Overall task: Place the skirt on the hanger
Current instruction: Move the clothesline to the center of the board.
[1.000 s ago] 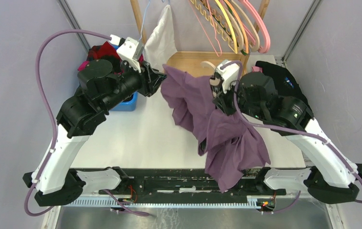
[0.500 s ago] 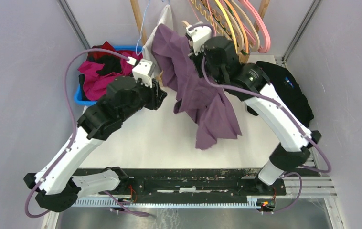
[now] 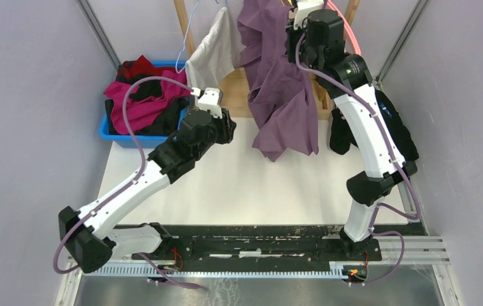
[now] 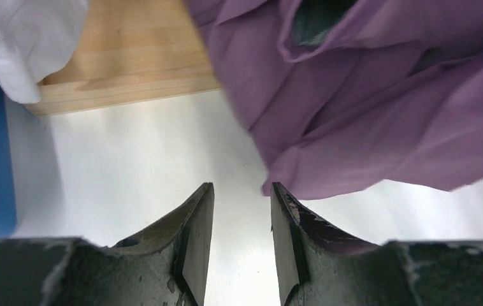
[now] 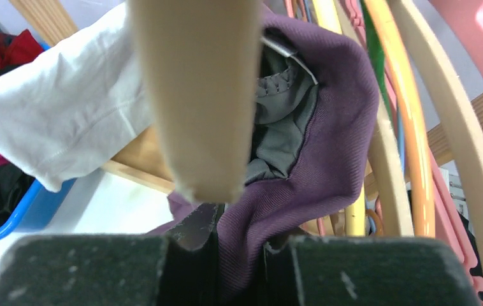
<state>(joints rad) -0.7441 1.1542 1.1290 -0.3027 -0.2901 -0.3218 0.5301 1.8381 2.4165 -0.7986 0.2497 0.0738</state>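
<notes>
The skirt (image 3: 283, 95) is off the table (image 3: 213, 185) and up at the row of hangers (image 3: 328, 32) over the table's far edge. It hangs in loose folds, its lower part near the wooden stand (image 3: 236, 92). As far as I can judge, it is not on a hanger yet. In the right wrist view the waistband bunches just behind a beige hanger (image 5: 194, 95), but that hanger is too close and blurred to tell whether any cloth is hooked over it. Left to do: work the waistband onto the hanger and let go.

The right claw (image 5: 236, 255) is clamped on the waistband, and the rest of the skirt falls below it. The left claw (image 4: 242, 210) hovers well above the table near the far edge, jaws apart and empty. The skirt's hem hangs just beyond its fingertips, not between them.
</notes>
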